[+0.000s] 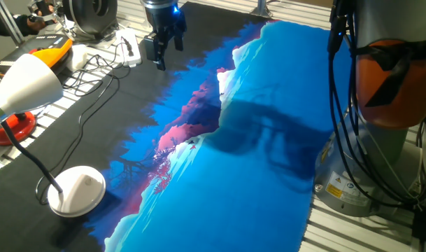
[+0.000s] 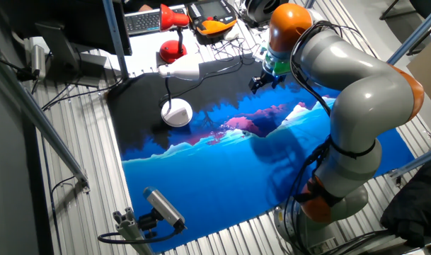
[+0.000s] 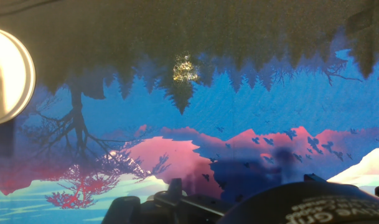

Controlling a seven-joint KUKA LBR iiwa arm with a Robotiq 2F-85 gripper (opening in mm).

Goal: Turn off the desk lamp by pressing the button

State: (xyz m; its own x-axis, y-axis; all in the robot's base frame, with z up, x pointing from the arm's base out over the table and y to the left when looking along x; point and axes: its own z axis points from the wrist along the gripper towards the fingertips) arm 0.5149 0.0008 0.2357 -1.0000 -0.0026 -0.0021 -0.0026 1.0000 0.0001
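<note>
**Lamp base lies well off to one side of the end effector**

One fixed view: the white desk lamp with cone shade, thin black bendable neck and round dome base [image 1: 76,189] stands at the near left corner of the tabletop, on the edge of the blue-and-pink landscape mat [image 1: 268,140]. The black two-finger end effector [image 1: 161,50] hangs over the dark far end of the mat, well apart from the base. From it, the base lies toward the camera and leftward. The small greyish button [image 1: 92,183] shows only as a faint mark on the dome.

The other fixed view: the end effector [image 2: 266,81] is right of the lamp, with the dome between it and the mat's left edge; a long sideways travel seems needed before any downward press.

Hand view: the lit lamp appears only at the left frame edge, far off the fingers' axis. The fingertips are parted.
</note>
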